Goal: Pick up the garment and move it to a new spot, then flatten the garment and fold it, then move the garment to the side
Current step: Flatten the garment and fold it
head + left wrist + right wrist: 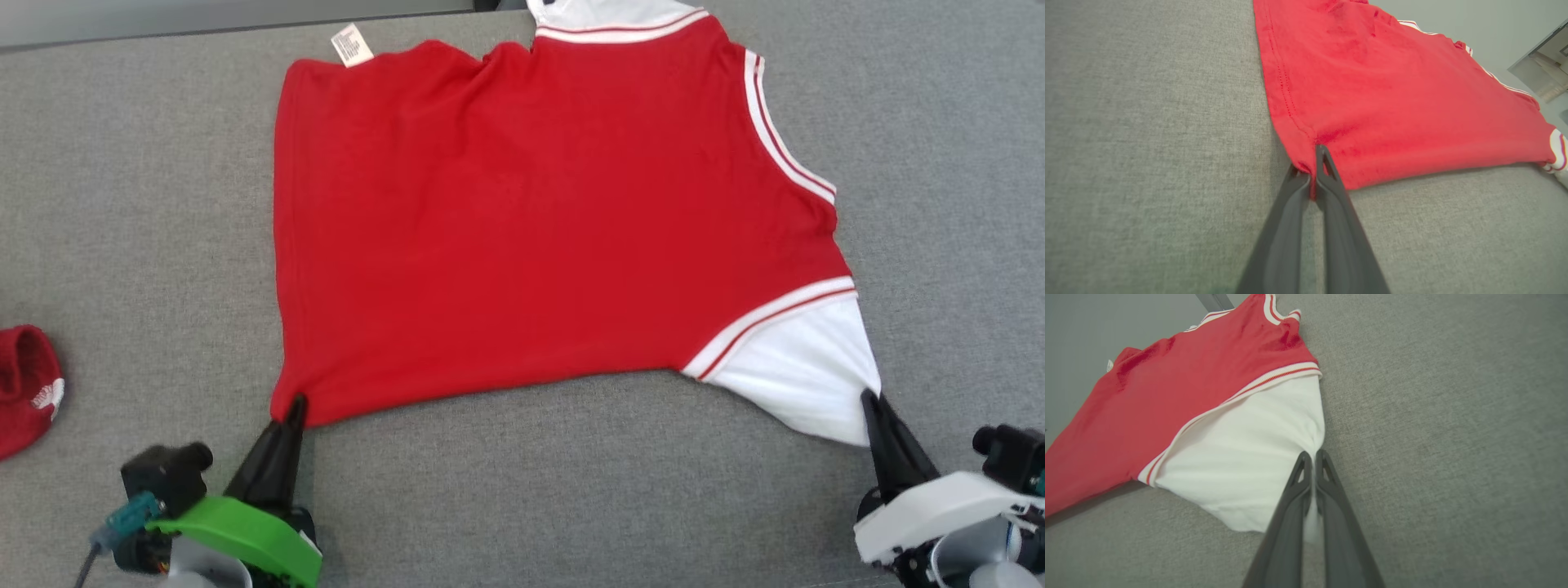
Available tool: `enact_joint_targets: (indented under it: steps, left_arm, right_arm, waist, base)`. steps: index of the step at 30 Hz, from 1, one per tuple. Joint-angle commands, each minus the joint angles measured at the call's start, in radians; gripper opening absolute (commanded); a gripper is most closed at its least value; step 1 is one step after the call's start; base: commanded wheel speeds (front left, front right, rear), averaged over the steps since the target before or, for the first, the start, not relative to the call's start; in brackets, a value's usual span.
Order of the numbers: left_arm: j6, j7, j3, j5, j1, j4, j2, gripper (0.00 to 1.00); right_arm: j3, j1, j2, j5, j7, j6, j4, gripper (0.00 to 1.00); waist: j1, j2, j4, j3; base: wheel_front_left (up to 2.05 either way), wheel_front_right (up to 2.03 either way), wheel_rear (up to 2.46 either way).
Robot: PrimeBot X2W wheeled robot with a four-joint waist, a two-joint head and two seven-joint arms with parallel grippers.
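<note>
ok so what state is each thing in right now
garment: spread mostly flat on the grey surface, not yet folded, some wrinkles at the far edge
left tool: shut on the garment's red near corner
right tool: shut on the garment's white near corner
care label: sticking out at the far edge
red item: bunched up, lying apart at the left

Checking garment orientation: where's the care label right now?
Head view, upper left: the white care label pokes out at the red garment's far left corner, over the grey surface, opposite the near left corner that the left hand pinches.
</note>
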Motion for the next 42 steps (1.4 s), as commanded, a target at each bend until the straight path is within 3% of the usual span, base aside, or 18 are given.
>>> enact_joint_targets:
  steps: [1,7,11,19,25,32,37,42]
  left_arm:
    - [0.014,-0.005,0.030,0.028,0.067,-0.005,-0.026,0.00]
    - [0.039,-0.004,0.147,0.086,0.289,-0.064,-0.145,0.00]
    - [0.044,-0.004,0.180,0.098,0.377,-0.116,-0.180,0.00]
    - [0.091,0.117,0.196,0.085,0.337,-0.262,-0.122,0.00]
    - [0.148,0.283,0.220,0.085,0.245,-0.387,-0.035,0.00]
    - [0.176,0.440,0.218,0.074,0.063,-0.362,-0.005,0.00]
    - [0.147,0.540,0.161,0.073,-0.089,-0.223,-0.033,0.00]
    - [0.109,0.574,0.116,0.084,-0.206,-0.071,-0.068,0.00]
  right_arm:
    - [0.009,0.047,-0.011,0.009,-0.017,-0.002,0.013,0.00]
    - [0.032,0.177,-0.029,0.043,-0.072,-0.002,0.048,0.00]
    - [0.031,0.211,-0.044,0.073,-0.095,-0.002,0.021,0.00]
    - [0.069,0.091,-0.076,0.144,-0.062,-0.001,-0.148,0.00]
    - [0.076,-0.078,-0.115,0.151,0.035,-0.001,-0.232,0.00]
    - [0.116,-0.272,-0.126,0.093,0.141,-0.001,-0.102,0.00]
    - [0.143,-0.371,-0.113,0.057,0.142,-0.001,0.042,0.00]
    - [0.177,-0.452,-0.108,0.031,0.122,-0.001,0.163,0.00]
  waist:
    - [0.0001,0.0034,0.001,-0.042]
    - [0.0001,0.0034,-0.004,-0.067]
    - [0.0001,0.0034,-0.007,-0.070]
    - [0.0001,0.0034,-0.018,-0.063]
    - [0.0001,0.0034,-0.017,-0.040]
    - [0.0001,0.0034,0.006,-0.015]
    - [0.0001,0.0034,0.029,-0.009]
    - [0.0001,0.0034,0.035,-0.001]
  base:
    - [0.00,0.00,0.00]
    - [0.00,0.00,0.00]
    - [0.00,0.00,0.00]
    - [0.00,0.00,0.00]
    - [0.00,0.00,0.00]
    - [0.00,0.00,0.00]
    - [0.00,0.00,0.00]
    - [0.00,0.00,0.00]
